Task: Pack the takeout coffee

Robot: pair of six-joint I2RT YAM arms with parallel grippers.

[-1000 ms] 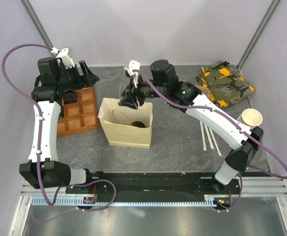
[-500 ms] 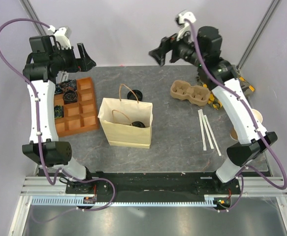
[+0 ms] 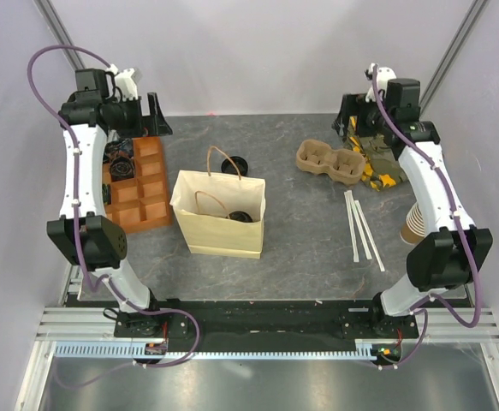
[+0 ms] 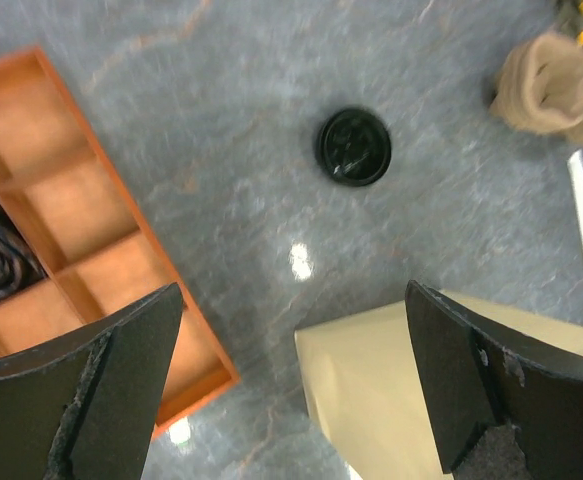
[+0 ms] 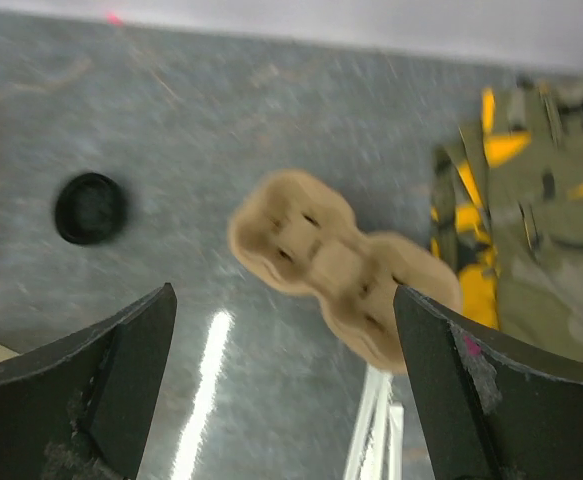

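With takeout coffee point(image 3: 239, 216) in paper bag point(image 3: 223, 235), left fingers point(image 4: 101, 385) and right fingers point(image 5: 471, 400) wide apart and empty: treat packing as likely done; stay clear.

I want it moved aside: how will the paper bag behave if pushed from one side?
The paper bag looks thin, so its wall would likely buckle before sliding. Standing open with the takeout coffee low inside, it probably resists tipping somewhat.
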